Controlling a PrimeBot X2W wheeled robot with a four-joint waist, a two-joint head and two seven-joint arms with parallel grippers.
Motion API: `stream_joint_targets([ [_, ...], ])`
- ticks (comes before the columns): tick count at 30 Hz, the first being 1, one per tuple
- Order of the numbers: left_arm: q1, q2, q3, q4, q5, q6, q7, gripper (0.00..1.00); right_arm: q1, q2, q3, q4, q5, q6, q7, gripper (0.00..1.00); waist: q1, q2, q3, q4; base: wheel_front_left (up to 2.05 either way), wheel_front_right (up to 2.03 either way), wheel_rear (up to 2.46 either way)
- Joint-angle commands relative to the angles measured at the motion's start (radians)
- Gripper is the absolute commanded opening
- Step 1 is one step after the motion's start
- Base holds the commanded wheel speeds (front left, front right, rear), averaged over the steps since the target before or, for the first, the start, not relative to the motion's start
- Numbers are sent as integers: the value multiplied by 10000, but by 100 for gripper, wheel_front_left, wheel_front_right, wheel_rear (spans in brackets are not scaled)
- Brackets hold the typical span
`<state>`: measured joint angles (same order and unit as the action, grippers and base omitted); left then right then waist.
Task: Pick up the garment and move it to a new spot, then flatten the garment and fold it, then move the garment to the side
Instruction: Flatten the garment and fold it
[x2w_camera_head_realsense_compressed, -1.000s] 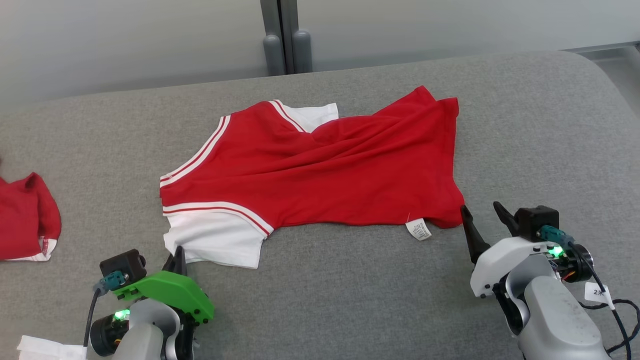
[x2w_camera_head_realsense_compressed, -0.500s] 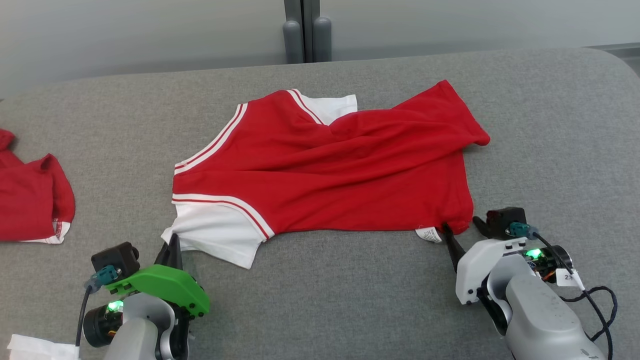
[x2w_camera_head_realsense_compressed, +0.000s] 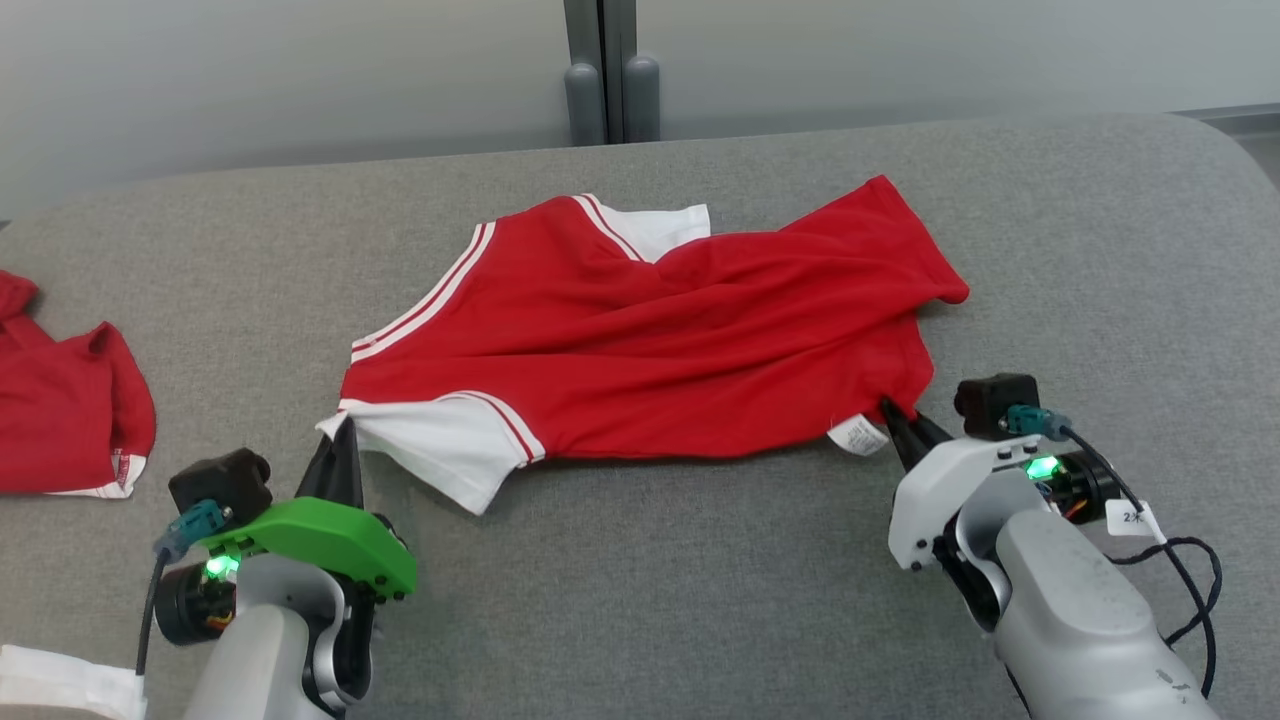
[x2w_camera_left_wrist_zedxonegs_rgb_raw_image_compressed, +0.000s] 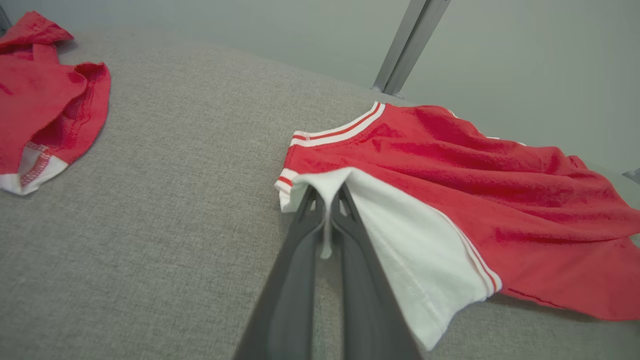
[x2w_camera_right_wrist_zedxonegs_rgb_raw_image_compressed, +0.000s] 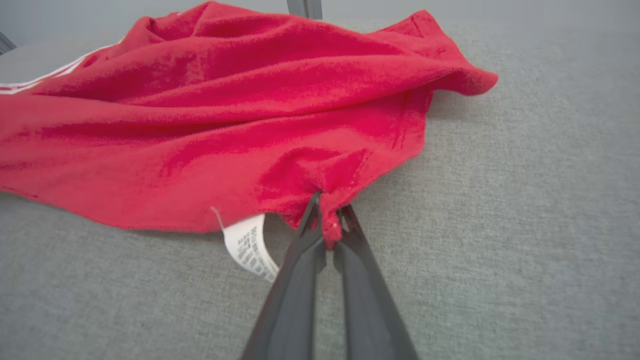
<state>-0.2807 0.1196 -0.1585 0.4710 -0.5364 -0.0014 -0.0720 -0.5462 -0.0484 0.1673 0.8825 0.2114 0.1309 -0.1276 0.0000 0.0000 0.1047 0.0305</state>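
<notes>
Shirt: red T-shirt, white sleeves, mid grey cushion.
Axis: left-right, neck leftward.
Left gripper: pinching near sleeve.
Right gripper: pinching hem corner.
Hidden: far sleeve mostly tucked under.

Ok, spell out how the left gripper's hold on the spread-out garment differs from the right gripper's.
The left gripper pinches the white sleeve; the right gripper pinches the red hem corner beside the care label. The left gripper has a green housing, the right gripper a white housing. Both are shut on the same garment, which lies on the grey surface.
</notes>
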Motion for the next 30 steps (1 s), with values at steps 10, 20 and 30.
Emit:
stream_joint_targets([
  [10,-884,798,136,-3098,122,-185,266,0,-567,-44,-956,-2778,-6,-5,214,0,0,0,-1298,-495,0,0,0],
  [20,-2388,1990,172,-6918,863,86,1649,0,97,-307,-1888,-8889,-82,-5,2602,0,0,0,-1750,-854,0,0,0],
  [30,-3814,2652,-131,-7760,1093,-85,3110,0,464,-439,-2584,-12611,73,-5,4698,0,0,0,-1364,-1055,0,0,0],
])
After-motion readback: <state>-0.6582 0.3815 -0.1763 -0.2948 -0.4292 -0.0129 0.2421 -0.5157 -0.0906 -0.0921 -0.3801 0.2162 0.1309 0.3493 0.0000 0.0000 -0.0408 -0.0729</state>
